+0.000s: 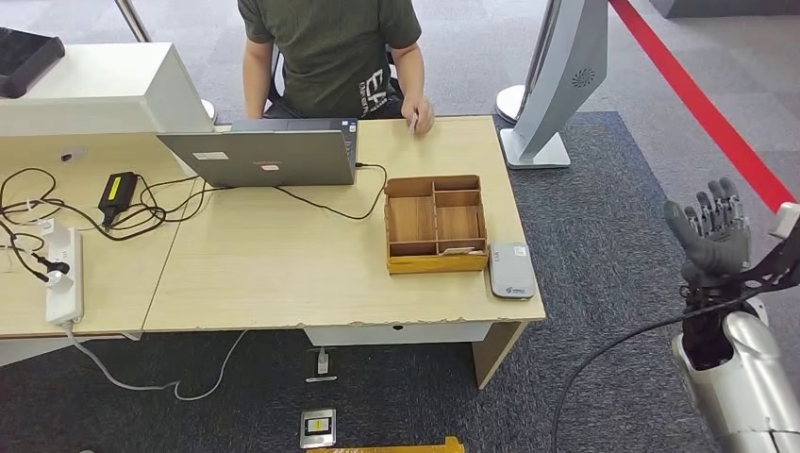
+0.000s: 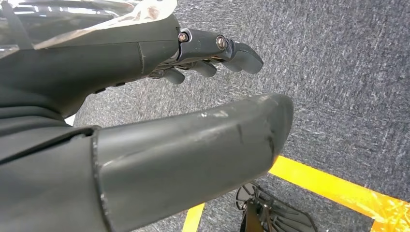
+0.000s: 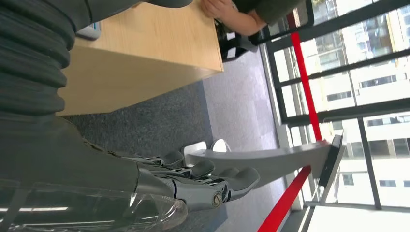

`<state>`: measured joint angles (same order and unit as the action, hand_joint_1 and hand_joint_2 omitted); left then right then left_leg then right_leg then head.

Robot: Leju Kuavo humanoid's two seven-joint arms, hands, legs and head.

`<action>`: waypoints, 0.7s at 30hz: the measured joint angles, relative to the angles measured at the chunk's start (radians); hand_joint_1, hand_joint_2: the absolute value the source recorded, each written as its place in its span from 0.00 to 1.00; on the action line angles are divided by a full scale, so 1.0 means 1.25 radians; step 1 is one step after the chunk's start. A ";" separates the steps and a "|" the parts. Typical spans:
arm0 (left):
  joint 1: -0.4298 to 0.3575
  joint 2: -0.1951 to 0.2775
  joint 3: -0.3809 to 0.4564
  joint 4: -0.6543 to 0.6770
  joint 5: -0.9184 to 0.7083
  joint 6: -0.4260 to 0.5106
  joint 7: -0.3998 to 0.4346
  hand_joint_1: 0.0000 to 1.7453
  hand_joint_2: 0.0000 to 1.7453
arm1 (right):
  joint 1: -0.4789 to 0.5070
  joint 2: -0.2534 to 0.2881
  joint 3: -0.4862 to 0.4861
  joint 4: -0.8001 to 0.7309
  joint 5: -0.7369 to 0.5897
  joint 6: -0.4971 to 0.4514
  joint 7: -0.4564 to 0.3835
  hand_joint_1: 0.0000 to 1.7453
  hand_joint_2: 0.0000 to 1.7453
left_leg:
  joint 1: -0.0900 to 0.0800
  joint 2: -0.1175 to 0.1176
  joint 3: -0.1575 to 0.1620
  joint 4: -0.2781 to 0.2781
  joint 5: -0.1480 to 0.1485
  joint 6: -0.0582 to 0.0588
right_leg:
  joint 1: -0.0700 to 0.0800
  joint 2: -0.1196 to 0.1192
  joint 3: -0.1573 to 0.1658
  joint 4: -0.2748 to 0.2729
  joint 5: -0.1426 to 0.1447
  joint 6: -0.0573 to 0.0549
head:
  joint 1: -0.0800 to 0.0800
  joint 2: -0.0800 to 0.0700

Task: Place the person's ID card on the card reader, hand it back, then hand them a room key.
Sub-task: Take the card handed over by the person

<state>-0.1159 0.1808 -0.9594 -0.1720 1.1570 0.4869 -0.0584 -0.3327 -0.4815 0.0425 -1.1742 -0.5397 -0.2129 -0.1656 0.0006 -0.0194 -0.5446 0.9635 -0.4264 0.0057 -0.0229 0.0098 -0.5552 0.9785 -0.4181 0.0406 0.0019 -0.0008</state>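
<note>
Office lobby: desk point(image 1: 283, 274), laptop point(image 1: 269, 156), glass wall point(image 3: 348, 72), grey carpet point(image 1: 585, 236).

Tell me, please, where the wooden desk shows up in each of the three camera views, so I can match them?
Head view: the desk spans the left and centre, carrying the laptop, wooden tray and card reader.
Left wrist view: not in it; carpet lies past the left hand.
Right wrist view: the desk sits at the upper left, above the right hand.
Shared landmark: the person's hand at the desk's edge.
</note>
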 joint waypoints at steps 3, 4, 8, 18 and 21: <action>0.000 -0.001 0.000 0.000 0.001 0.002 0.001 0.00 0.00 | -0.010 0.011 0.034 -0.019 0.015 0.000 0.005 0.00 1.00 | 0.000 0.000 0.000 0.000 0.000 0.000 | 0.000 0.000 0.000 0.000 0.000 0.000 | 0.000 0.000; 0.000 -0.002 0.000 0.000 0.003 0.004 0.002 0.00 0.00 | -0.012 0.014 0.043 -0.025 0.024 -0.004 0.014 0.00 1.00 | 0.000 -0.001 0.000 0.000 0.000 0.000 | 0.000 0.000 0.000 0.000 0.000 0.000 | 0.000 0.000; 0.000 -0.005 0.000 0.000 0.014 0.014 0.004 0.00 0.00 | -0.004 0.039 0.099 -0.127 0.119 -0.067 0.144 0.00 1.00 | 0.000 0.000 0.000 0.000 0.000 0.000 | 0.000 0.000 -0.001 0.000 0.000 0.000 | 0.001 0.000; -0.001 -0.008 0.000 0.000 0.008 -0.006 -0.002 0.00 0.00 | -0.073 0.067 0.213 -0.190 0.215 -0.026 0.176 0.00 1.00 | 0.001 0.000 -0.001 0.000 0.001 -0.001 | 0.001 -0.001 -0.001 0.000 0.000 -0.001 | -0.002 0.000; -0.001 -0.007 0.000 0.000 0.005 -0.008 -0.001 0.00 0.00 | -0.091 0.069 0.229 -0.182 0.253 -0.039 0.180 0.00 1.00 | 0.001 0.000 -0.001 0.000 0.001 -0.001 | 0.001 -0.001 -0.001 0.000 0.001 -0.001 | -0.002 0.000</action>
<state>-0.1170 0.1718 -0.9590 -0.1720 1.1626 0.4764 -0.0600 -0.4471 -0.3958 0.3294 -1.4013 -0.2235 -0.2612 0.0589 0.0023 -0.0195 -0.5460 0.9637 -0.4251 0.0051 -0.0218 0.0090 -0.5565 0.9788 -0.4174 0.0394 -0.0002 -0.0008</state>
